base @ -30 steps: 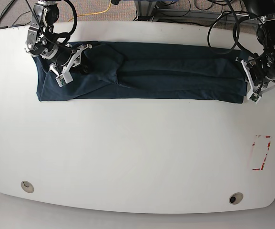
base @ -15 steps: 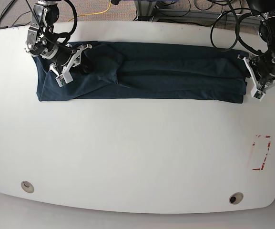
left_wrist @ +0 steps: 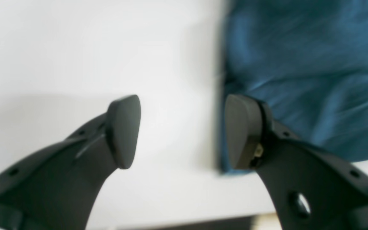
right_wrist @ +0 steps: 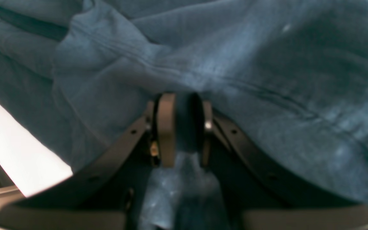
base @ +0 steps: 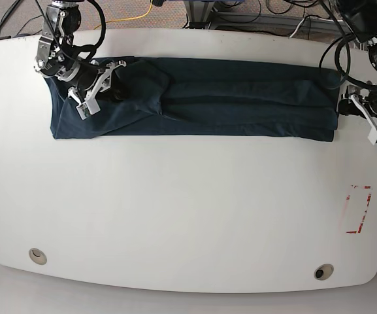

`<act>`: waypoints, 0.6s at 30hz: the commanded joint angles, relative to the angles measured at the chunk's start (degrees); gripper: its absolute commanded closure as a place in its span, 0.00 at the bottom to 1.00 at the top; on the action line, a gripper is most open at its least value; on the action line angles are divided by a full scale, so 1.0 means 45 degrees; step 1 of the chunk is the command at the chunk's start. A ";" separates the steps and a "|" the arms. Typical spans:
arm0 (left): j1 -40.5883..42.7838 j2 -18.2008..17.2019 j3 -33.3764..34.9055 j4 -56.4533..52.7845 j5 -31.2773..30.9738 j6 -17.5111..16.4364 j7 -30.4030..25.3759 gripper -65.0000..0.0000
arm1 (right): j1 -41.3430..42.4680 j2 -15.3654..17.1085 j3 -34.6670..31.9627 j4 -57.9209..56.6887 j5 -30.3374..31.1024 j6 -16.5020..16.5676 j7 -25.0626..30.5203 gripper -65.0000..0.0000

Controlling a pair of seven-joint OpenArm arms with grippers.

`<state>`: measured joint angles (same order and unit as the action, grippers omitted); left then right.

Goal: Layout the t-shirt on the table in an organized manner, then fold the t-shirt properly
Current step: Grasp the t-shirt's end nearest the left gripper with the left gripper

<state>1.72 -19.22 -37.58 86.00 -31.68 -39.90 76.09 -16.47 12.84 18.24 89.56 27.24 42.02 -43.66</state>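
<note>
The dark navy-blue short-sleeved cotton t-shirt [base: 195, 98] lies as a long folded band across the far part of the large white smooth desk [base: 175, 216], reaching almost from one side to the other. Its fabric shows long wrinkles, and the end under the right arm is wider and a little bunched.

The right claw [base: 90, 91] is on that wider end. In the right wrist view, the right claw [right_wrist: 180, 127] has its two pads close together with an open gap between them and the blue cloth behind, so it does not hold the t-shirt [right_wrist: 235, 64].

The left claw [base: 364, 121] is at the other end, just beside the edge of the shirt and apart from it. In the left wrist view, the left claw [left_wrist: 182, 131] stands wide, with bare white desk [left_wrist: 59, 48] between the fingers; one finger [left_wrist: 241, 131] is in front of the edge of the blue cloth [left_wrist: 315, 64], and nothing is gripped.

Near the front edge of the desk there are two round grommet holes [base: 37, 255] [base: 323, 271], and a red tape rectangle mark [base: 357, 209] is on the side of the left arm. Behind the desk, black cables [base: 306, 39] and a yellow cable [base: 132, 16] lie on the floor. Nothing rests on the shirt between the two claws.
</note>
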 commanded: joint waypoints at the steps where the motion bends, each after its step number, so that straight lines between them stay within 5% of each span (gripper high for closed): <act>1: -0.0293 -0.0290 -0.0058 -0.0815 -0.0393 -0.0022 -0.0060 0.40 | -0.0120 0.0106 0.0000 -0.0102 -0.1082 -0.0449 -0.0974 0.82; 18: -0.0665 0.0081 0.1563 -0.2085 -0.0823 -0.0022 -0.0119 0.39 | -0.0140 0.0106 0.0020 -0.0083 -0.1082 -0.0449 -0.0974 0.82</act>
<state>-0.95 -19.07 -31.77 76.34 -35.66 -39.94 74.78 -16.43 12.84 18.26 89.56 27.22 41.85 -43.66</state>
